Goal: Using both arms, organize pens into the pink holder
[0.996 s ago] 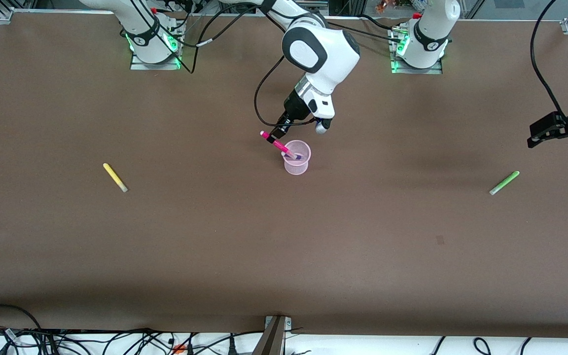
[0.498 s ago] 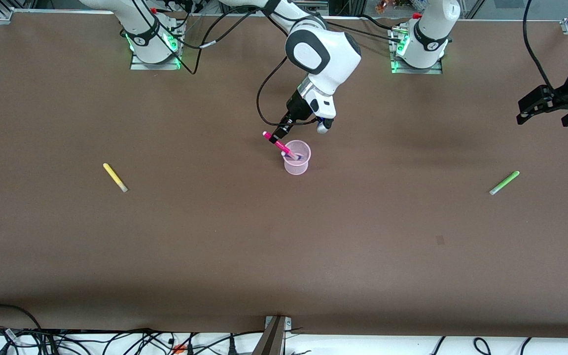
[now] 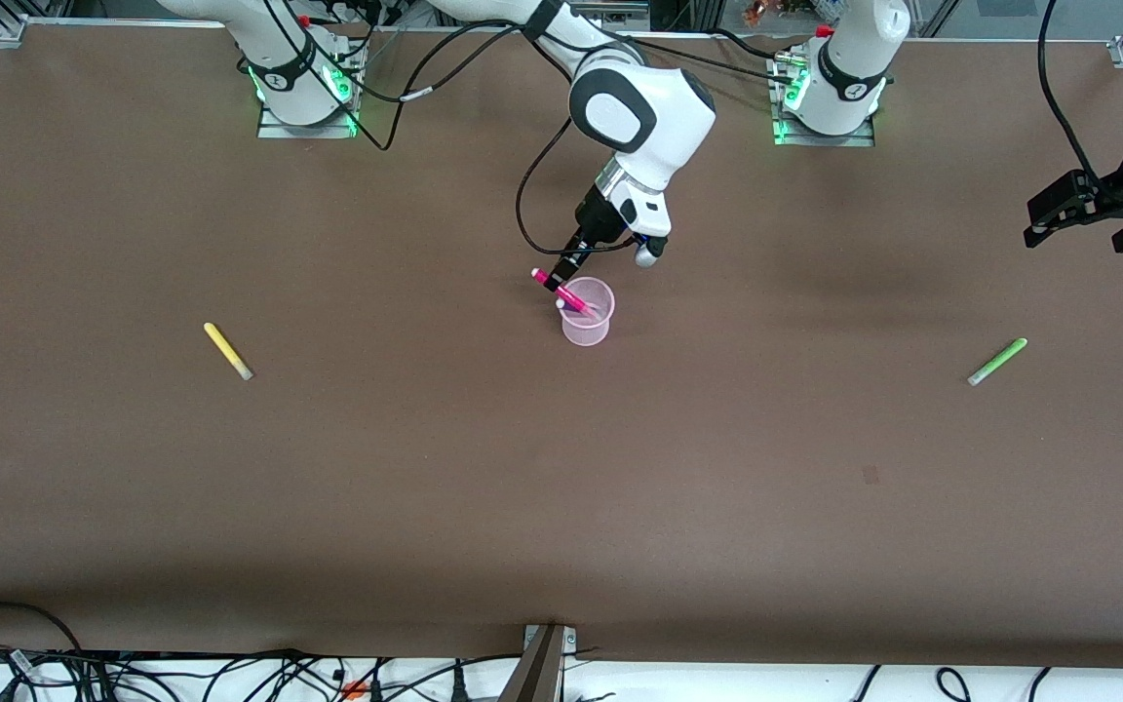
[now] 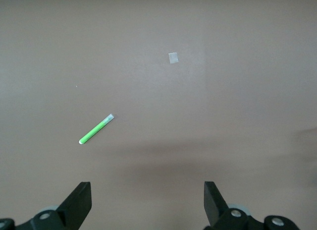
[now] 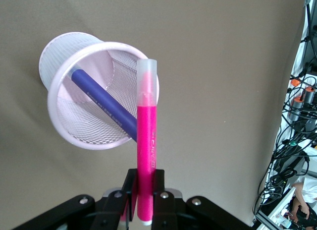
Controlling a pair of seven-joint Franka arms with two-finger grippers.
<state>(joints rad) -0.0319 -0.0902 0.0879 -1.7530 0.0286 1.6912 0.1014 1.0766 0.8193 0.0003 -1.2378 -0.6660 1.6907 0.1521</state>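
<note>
Over pink holder (image 3: 588,325) rim: right gripper (image 3: 569,272) pinching magenta pen (image 3: 561,291) | left gripper (image 3: 1059,219) spread, table edge

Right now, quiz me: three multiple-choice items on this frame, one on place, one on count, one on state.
1. Where is the purple pen?
A. in the pink holder
B. beside the yellow pen
C. held by the left gripper

2. How many pens lie loose on the table?
A. one
B. two
C. four

3. The right gripper is:
A. open, empty
B. shut on the magenta pen
C. shut on the holder

Key: 1 A, it leans inside the cup. 2 B, the yellow and the green pen. 3 B, fingers clamp the magenta pen over the rim.
</note>
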